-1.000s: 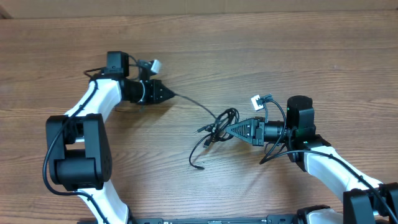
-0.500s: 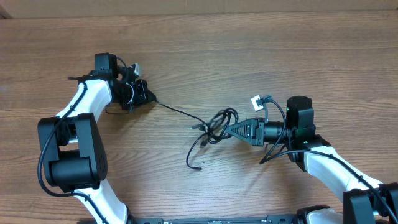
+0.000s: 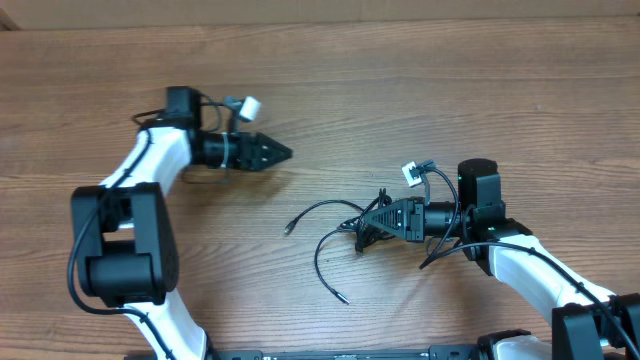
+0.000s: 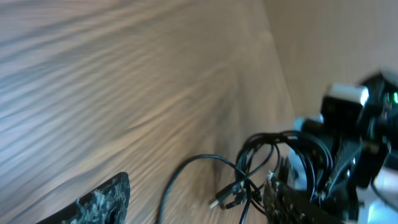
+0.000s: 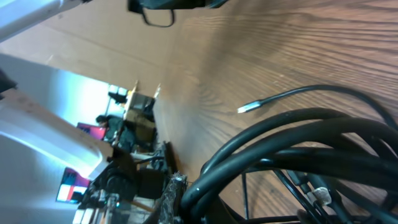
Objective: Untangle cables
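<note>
Left gripper [image 3: 280, 153] – fingers [image 4: 106, 202] wide, nothing between them, well apart to the left of the right gripper [image 3: 364, 230]; right gripper pinched shut on the knotted cables [image 3: 330, 204], loose strands trailing just left of it – risk: a one-sided pull would likely drag the whole bundle and tighten the knot

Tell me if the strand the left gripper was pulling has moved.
Yes. The strand drew back from the left gripper, away from the table's far edge, towards the right gripper.
</note>
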You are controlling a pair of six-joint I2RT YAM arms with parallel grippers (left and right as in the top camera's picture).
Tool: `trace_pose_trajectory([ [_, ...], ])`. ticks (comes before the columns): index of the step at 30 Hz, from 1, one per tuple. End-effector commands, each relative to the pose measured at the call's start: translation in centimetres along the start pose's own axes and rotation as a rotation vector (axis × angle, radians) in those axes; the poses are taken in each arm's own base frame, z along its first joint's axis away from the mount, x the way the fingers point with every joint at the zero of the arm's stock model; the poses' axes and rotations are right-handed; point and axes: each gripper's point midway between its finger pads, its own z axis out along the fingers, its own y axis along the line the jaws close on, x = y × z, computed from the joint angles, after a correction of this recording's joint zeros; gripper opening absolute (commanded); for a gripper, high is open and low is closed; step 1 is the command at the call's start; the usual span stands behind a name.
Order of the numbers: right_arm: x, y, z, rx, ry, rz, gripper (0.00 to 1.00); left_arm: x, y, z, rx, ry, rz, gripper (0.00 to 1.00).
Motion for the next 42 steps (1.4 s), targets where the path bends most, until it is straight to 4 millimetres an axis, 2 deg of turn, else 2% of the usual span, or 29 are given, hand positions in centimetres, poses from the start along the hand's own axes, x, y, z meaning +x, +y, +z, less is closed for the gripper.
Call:
trace_pose_trajectory([
  [1, -0.1, 2.4, -0.2, -0.122, 0.03, -0.072, 0.04, 0.4, -3.3, 2.8, 0.113, 0.044, 0.192, 0.69],
  [5, 0.2, 3.9, -0.5, -0.207, 0.054, -0.116, 0.04, 1.8, -5.4, 5.4, 0.158, 0.11, 0.282, 0.7],
  [9, 0.2, 4.0, -0.5, -0.207, 0.054, -0.117, 0.04, 3.3, -7.3, 7.5, 0.201, 0.17, 0.343, 0.7],
  [14, 0.1, 4.0, -0.5, -0.207, 0.053, -0.12, 0.04, 4.8, -8.8, 9.1, 0.238, 0.22, 0.39, 0.72],
  [20, 0.1, 4.0, -0.5, -0.207, 0.053, -0.116, 0.04, 6.4, -9.8, 9.8, 0.267, 0.268, 0.43, 0.72],
  [23, -0.2, 4.1, -0.5, -0.209, 0.051, -0.092, 0.04, 7.0, -9.4, 10.1, 0.235, 0.303, 0.435, 0.72],
  [34, -1.4, 5.0, -0.6, -0.221, 0.032, -0.079, 0.04, 7.4, -10.0, 10.6, 0.254, 0.312, 0.448, 0.74],
  [42, -1.4, 5.0, -0.6, -0.221, 0.032, -0.08, 0.04, 8.2, -11.6, 11.2, 0.323, 0.316, 0.504, 0.75],
])
